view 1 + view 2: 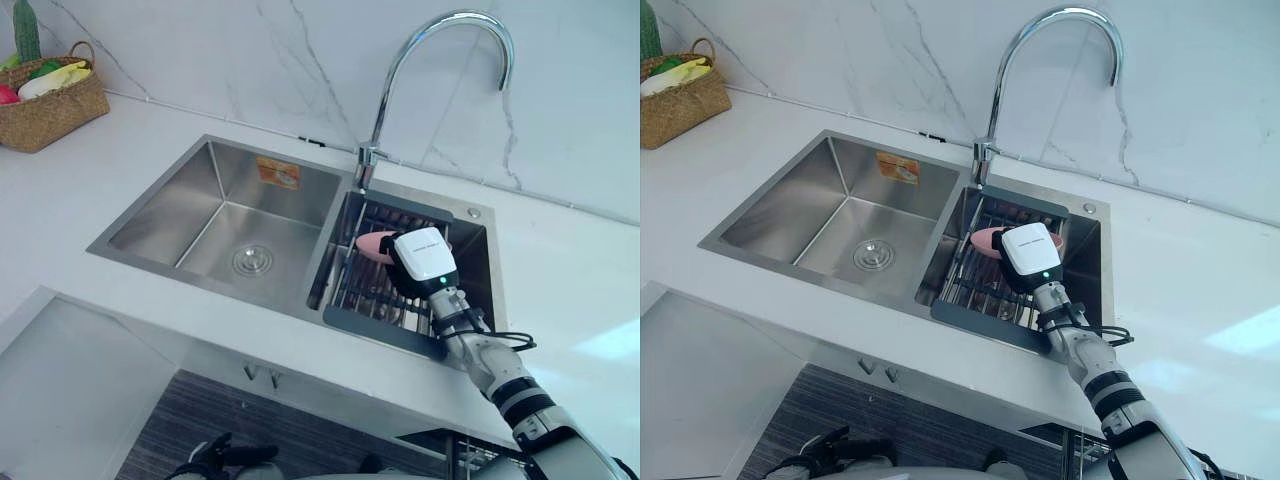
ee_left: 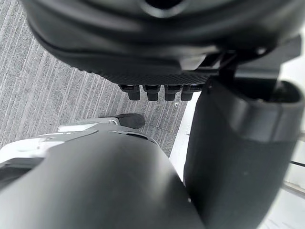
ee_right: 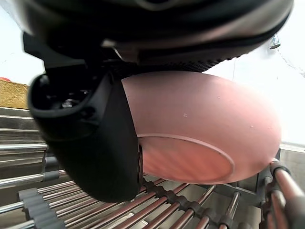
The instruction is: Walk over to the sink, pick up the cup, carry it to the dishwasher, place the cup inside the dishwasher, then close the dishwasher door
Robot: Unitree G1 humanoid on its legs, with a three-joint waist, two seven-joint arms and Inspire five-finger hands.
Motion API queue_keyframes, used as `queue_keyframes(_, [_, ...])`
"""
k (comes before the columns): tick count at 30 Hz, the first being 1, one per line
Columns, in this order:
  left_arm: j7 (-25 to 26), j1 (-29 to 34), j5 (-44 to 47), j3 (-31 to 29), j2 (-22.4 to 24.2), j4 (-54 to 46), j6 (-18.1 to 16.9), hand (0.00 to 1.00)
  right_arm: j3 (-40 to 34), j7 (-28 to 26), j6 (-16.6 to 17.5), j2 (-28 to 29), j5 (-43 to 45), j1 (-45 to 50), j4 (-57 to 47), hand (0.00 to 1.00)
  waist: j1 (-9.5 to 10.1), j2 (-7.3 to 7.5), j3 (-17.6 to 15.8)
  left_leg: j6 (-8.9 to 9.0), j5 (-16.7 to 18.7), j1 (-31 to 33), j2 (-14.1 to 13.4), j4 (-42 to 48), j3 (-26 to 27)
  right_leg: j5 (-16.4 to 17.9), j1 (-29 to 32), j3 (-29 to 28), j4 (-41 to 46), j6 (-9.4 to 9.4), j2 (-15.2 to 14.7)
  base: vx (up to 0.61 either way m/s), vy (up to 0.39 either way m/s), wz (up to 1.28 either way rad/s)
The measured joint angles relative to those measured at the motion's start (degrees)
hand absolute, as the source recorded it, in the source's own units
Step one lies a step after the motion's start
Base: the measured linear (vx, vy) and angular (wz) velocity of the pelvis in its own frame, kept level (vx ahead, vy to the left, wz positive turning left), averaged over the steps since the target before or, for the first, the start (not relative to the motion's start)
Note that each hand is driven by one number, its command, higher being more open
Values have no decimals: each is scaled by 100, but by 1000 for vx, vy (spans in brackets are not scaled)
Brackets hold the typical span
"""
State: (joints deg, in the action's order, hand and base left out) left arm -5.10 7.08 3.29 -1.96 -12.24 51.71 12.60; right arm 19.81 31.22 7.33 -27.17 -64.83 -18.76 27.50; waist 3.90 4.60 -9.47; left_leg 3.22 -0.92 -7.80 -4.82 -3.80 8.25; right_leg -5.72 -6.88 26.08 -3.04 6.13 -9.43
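Note:
A pink cup (image 1: pixel 372 245) lies on its side on the wire drying rack (image 1: pixel 365 295) in the right basin of the steel sink (image 1: pixel 200 270). My right hand (image 1: pixel 425 258) reaches into that basin from the lower right and sits on the cup. In the right wrist view the palm covers the top of the cup (image 3: pixel 205 129) and the thumb (image 3: pixel 95 143) curls against its side, while the cup's lower edge rests close over the rack's rods. My left hand (image 2: pixel 157 71) hangs idle over the grey floor, fingers relaxed and holding nothing.
A tall curved faucet (image 1: pixel 400 70) rises behind the sink between the two basins. The left basin (image 1: pixel 220 215) has a drain. A woven basket (image 1: pixel 50 105) with vegetables stands on the white counter at far left. A grey flat surface (image 1: pixel 70 390) lies below the counter's front edge.

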Motion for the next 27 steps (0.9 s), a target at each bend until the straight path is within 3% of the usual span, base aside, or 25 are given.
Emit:
queue_keyframes(4, [8, 2, 3, -3, 4, -4, -8, 100, -49, 7, 53, -188, 122, 103, -388, 0, -13, -3, -2, 5, 14, -4, -5, 11, 36, 1, 19, -40, 4, 0, 2, 0, 0, -4])
queue_keyframes(7, [15, 23, 6, -36, 15, -4, -16, 100, -504, 12, 119, -230, 760, 471, -1316, 0, -67, -4, -2, 16, 39, -14, -13, 38, 120, 0, 55, -126, 19, 0, 4, 6, 6, -15])
queue_keyframes(13, [231, 58, 7, -43, 19, 140, -199, 100, -1843, -102, 766, -245, 1628, 951, -3365, 0, -263, -3, 0, -2, 231, -169, -46, 156, 466, 1, 93, -497, 85, 0, 9, 13, 21, -30])
queue_keyframes(17, [476, 73, 7, -24, 56, 277, -342, 100, -2365, -8, 1093, -250, 1625, 1466, -4117, 0, -368, 13, 25, -5, 316, -290, -50, 201, 673, 2, 92, -715, 113, 2, 15, -2, 21, -27])
queue_keyframes(22, [533, 115, 133, 20, 66, 284, -358, 100, -2984, 229, 1078, -120, 1617, 2207, -4184, 0, -398, 12, 43, -4, 362, -367, -50, 180, 901, 4, 194, -935, 185, 3, 29, -19, 15, -23])
queue_keyframes(27, [516, 276, 473, 93, 27, 296, -202, 100, -4348, 864, 491, 206, 1621, 2962, -3760, 0, -663, -24, 175, 38, 401, -381, -41, 220, 1176, 1, 335, -1198, 209, 6, 47, 10, 10, -24])
